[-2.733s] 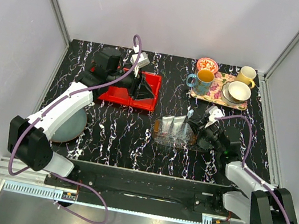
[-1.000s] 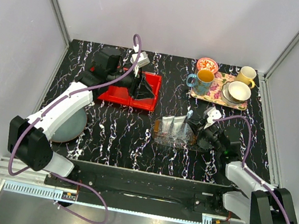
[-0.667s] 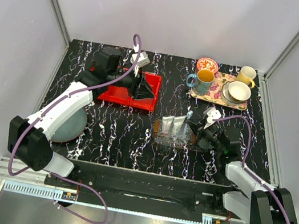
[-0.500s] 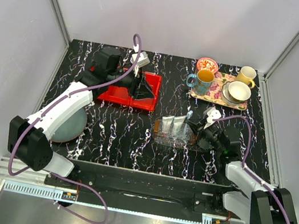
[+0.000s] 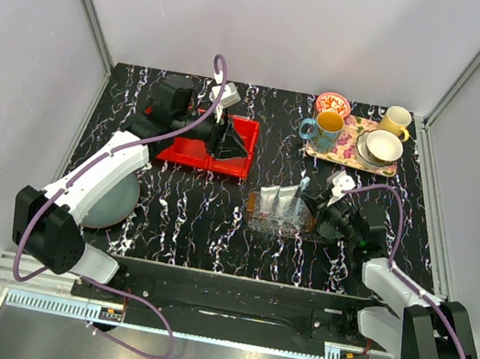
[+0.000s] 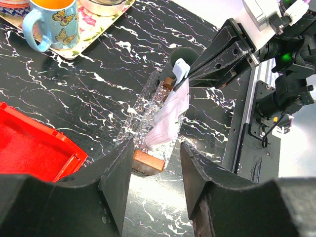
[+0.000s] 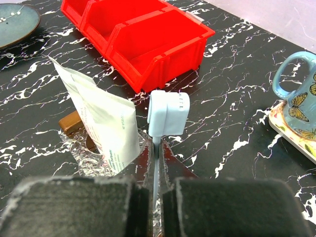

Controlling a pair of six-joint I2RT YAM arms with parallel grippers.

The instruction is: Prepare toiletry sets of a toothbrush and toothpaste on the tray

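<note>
The clear tray [image 5: 272,219] with orange-brown ends sits at mid-table. Two white toothpaste tubes [image 5: 271,200] stand leaning in it. My right gripper [image 5: 312,203] is shut on the pale blue toothbrush [image 5: 304,184] and holds it upright at the tray's right end, head up. In the right wrist view the toothbrush [image 7: 168,113] neck runs down between the shut fingers [image 7: 143,163], next to a toothpaste tube [image 7: 106,116] in the tray [image 7: 74,145]. My left gripper [image 5: 244,148] is open and empty over the red bins; its view shows the tray [image 6: 140,111], toothpaste [image 6: 170,116] and toothbrush head [image 6: 180,69].
Red bins [image 5: 214,142] stand left of the tray. A floral tray [image 5: 350,146] with mugs and a bowl is at the back right. A grey plate [image 5: 115,199] lies at the left under the left arm.
</note>
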